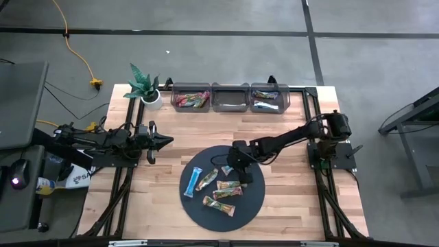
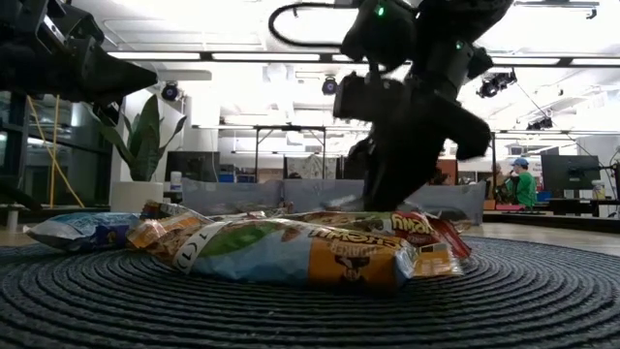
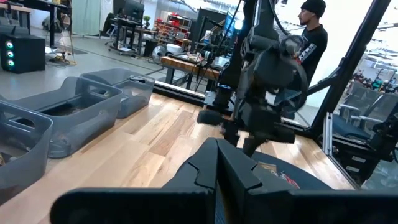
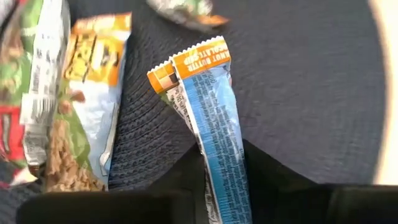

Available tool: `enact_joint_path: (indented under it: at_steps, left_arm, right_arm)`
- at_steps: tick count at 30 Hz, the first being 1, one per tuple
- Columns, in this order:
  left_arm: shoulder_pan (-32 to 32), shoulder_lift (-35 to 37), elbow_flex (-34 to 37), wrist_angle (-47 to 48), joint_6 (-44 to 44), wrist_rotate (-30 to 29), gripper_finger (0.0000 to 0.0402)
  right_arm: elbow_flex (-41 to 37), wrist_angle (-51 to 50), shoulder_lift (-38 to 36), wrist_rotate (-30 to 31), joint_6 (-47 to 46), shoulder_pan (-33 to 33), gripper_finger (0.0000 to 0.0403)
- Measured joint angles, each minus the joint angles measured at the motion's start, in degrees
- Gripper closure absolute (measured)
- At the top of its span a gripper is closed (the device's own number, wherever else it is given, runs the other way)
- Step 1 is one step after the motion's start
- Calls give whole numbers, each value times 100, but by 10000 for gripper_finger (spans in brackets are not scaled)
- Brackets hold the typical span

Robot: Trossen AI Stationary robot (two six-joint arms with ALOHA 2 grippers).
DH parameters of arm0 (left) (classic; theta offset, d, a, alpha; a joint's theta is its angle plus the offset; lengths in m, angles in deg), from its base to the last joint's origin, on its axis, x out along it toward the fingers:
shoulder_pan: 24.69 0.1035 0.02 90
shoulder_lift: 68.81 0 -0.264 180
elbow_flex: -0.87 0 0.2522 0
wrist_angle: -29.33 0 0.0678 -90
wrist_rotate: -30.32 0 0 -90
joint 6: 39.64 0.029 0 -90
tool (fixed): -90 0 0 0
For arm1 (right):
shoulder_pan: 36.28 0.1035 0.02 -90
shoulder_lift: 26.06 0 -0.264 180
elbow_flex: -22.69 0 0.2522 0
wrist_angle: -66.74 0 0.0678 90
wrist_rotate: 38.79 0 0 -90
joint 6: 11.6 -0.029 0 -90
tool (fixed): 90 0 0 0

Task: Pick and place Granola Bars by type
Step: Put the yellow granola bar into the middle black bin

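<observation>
1. The right tool point(image 1: 232, 167) is down over the far part of the large dark round woven mat point(image 1: 254, 199) on the pale wooden desk point(image 1: 158, 199).
2. In the right wrist view its two dark fingers point(image 4: 280, 180) are pinched on a shiny light blue wrapped granola bar with an orange end point(image 4: 214, 134); the bar stands up between them, its orange end clear of the mat.
3. Just beside that tool lie the other bars: a green, white and orange wrapped bar point(image 4: 93, 118) and a multicolour one point(image 4: 28, 93).
4. From above, a light blue bar point(image 1: 193, 182) and its orange-brown neighbour point(image 1: 206, 180) lie on the mat to the side of the right tool, with green-brown bars point(image 1: 228, 186) nearer the desk's front edge.
5. Three clear plastic bins point(image 1: 230, 97) stand in a row along the far edge, well apart from the right tool; two hold bars.
6. The left tool point(image 1: 164, 141) hangs above the desk off the mat, with its fingers closed together and empty.
7. A small green potted plant in a white pot point(image 1: 145, 88) stands just beyond the left tool.
</observation>
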Motion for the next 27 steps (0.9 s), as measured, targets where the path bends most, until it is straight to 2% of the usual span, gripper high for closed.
enact_joint_path:
  at_steps: [6,12,16,20,23,27]
  left_arm:
    - [0,-1,-2,2,0,0,400]
    - [0,-1,0,0,0,0,400]
    - [0,-2,-2,0,0,0,400]
    - [0,-1,-1,0,0,0,400]
    - [1,-2,-1,2,0,0,400]
    - [0,-1,-2,0,0,0,400]
  right_arm:
    - [0,-125,-638,178,-879,-154,351]
    - [0,202,-1382,-494,-2188,-427,361]
    - [0,1046,-1762,-1234,-2950,-597,358]
    - [2,2376,-1943,-1845,-3590,-678,356]
    - [7,3466,-1965,-2135,-3950,-678,358]
    - [7,4556,-1965,-2191,-4113,-666,363]
